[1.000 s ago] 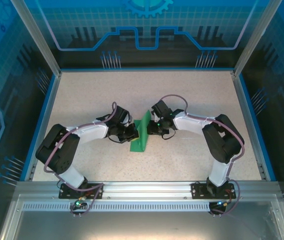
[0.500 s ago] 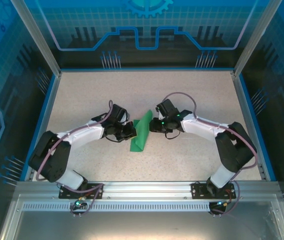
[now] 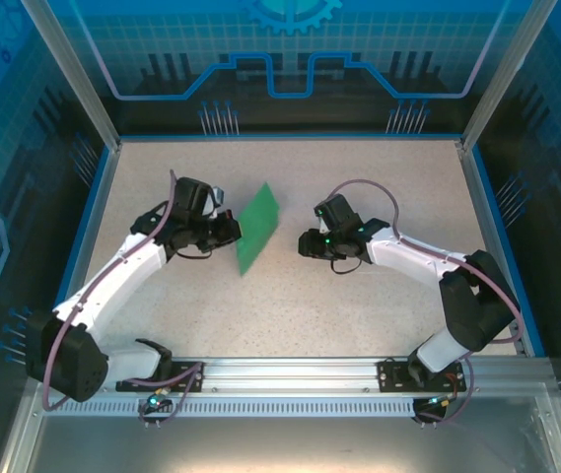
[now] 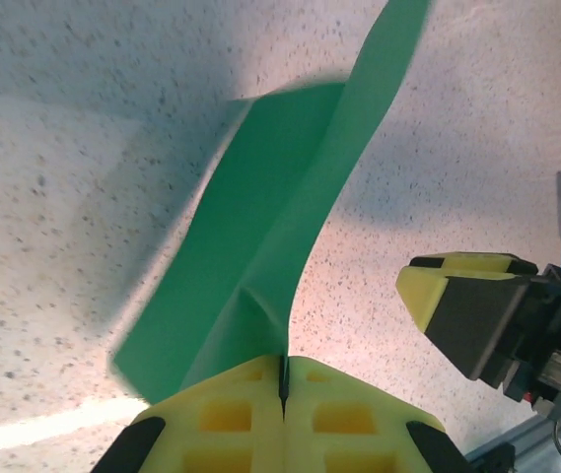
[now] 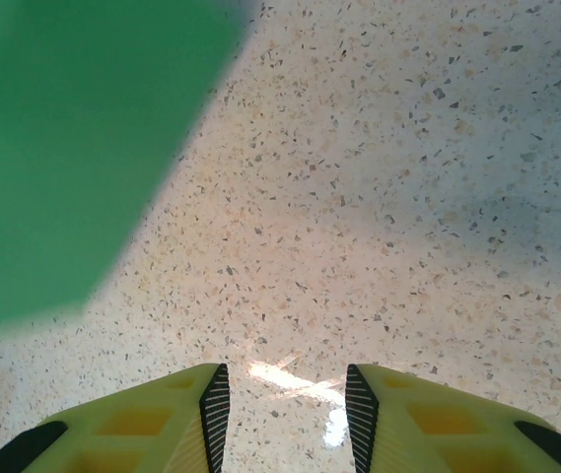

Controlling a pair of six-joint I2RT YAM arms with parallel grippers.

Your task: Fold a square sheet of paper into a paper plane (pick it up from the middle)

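The left arm's fingers (image 4: 250,384) are pressed fully together on the near edge of the single green sheet of paper (image 3: 257,227). The sheet is folded lengthwise into a narrow band and held up off the speckled worktop (image 3: 359,305), judging by the shadow it casts in the left wrist view. Seen from above, the band's long axis runs from near-left to far-right, rising away from the pinch. It is creased along the middle, with one flap standing taller than the other.

Across a strip of bare worktop to the right, the right arm's fingers (image 5: 167,419) stand partly apart with nothing between them. They point towards the paper, which lies ahead and to their left, apart from them. The left arm alone has the sheet. Any next crease looks to depend on the right arm closing that gap from the band's free long side.

The count is one sheet, not yet a dart, two arms and two pairs of fingers.
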